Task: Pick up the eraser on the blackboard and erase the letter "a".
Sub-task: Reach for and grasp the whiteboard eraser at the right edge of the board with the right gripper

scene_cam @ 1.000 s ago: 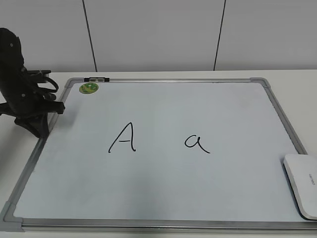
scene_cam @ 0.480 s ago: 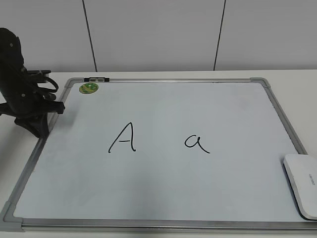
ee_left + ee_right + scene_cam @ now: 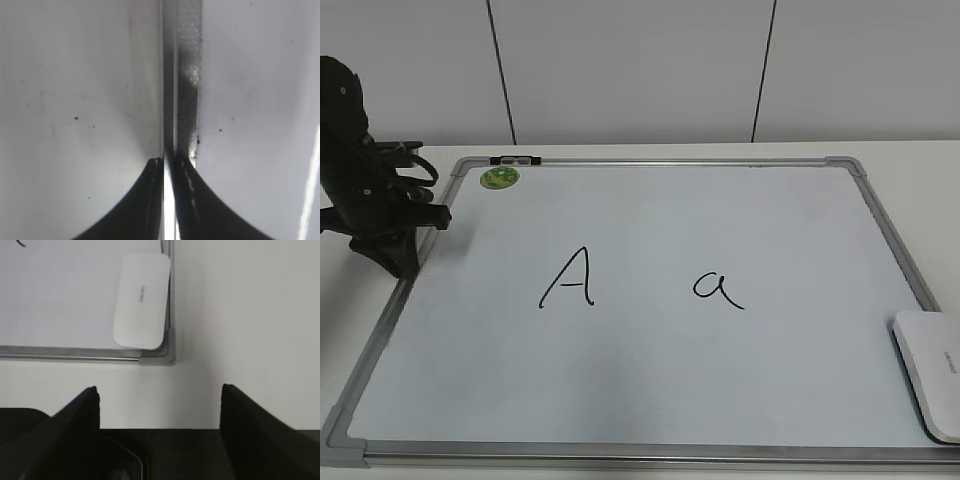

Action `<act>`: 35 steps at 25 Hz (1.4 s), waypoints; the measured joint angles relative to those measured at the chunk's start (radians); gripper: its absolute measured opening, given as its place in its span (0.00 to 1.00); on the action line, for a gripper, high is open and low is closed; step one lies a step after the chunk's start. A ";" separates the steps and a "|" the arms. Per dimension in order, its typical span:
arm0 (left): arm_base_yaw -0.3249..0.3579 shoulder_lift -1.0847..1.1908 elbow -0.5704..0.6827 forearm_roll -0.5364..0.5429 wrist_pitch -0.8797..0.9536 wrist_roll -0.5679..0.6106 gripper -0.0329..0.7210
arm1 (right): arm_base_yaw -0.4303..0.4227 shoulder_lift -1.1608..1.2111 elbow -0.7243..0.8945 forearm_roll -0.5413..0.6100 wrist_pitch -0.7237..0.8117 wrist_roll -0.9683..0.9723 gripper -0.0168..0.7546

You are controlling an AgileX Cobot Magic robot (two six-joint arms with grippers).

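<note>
My right fingers (image 3: 159,405) hang spread over the tabletop (image 3: 240,315), left fingers (image 3: 169,167) clenched. The eraser (image 3: 141,300) hugs the blackboard's (image 3: 720,220) corner frame; I risk clipping it, or smudging the "A" (image 3: 569,278) beside the "a" (image 3: 718,289).

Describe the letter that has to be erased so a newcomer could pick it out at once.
A large white blackboard with a grey frame covers most of the table. Two black marker letters sit near its middle; the letter "a" is the right-hand one. It is small and rounded with a short tail, unlike the taller, angular capital A to its left.
</note>
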 joint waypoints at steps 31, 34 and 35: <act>0.000 0.000 0.000 -0.006 0.002 0.000 0.12 | 0.002 0.815 -0.037 0.106 -0.346 0.036 0.83; 0.000 0.000 0.000 -0.006 0.002 0.000 0.12 | 0.002 0.841 -0.046 0.106 -0.375 0.046 0.85; 0.000 0.000 0.000 -0.007 0.002 0.000 0.12 | 0.002 0.854 -0.057 0.106 -0.377 0.051 0.85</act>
